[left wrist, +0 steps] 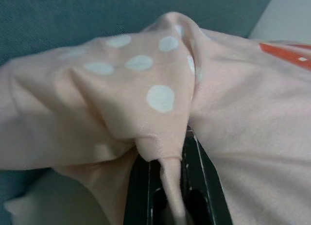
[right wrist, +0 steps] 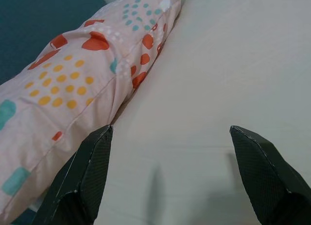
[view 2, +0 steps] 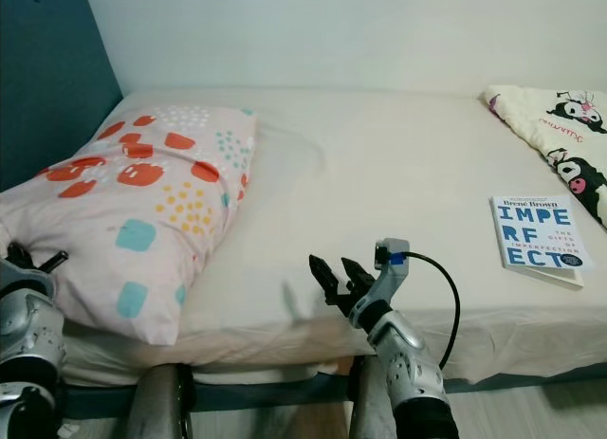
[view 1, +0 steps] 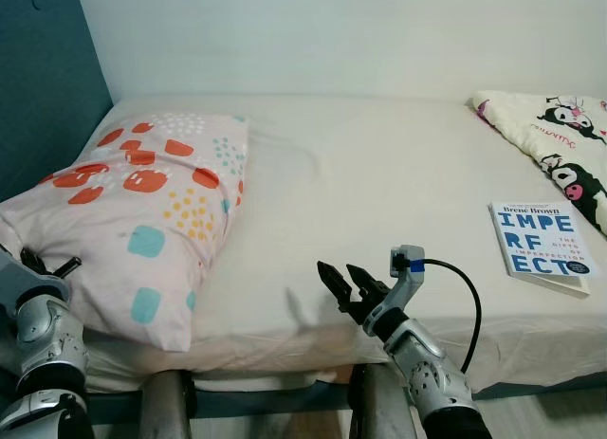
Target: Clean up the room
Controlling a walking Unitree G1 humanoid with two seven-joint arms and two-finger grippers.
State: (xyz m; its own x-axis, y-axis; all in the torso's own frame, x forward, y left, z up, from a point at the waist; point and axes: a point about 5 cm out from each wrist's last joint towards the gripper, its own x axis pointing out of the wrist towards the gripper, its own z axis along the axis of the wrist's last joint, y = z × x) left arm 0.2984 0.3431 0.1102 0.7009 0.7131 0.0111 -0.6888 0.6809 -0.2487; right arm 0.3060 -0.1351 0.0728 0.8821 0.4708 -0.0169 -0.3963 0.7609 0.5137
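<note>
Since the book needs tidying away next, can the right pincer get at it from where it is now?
Probably yes. The right pincer is open and empty above the bare sheet, and nothing lies between it and the book further to its right. The left pincer is shut on the pillow.

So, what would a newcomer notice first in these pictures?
Probably the spotted pillow at the bed's left end, with the left gripper shut on its corner. Next the blue-lettered book near the right edge, and the open right gripper over the sheet between them.
</note>
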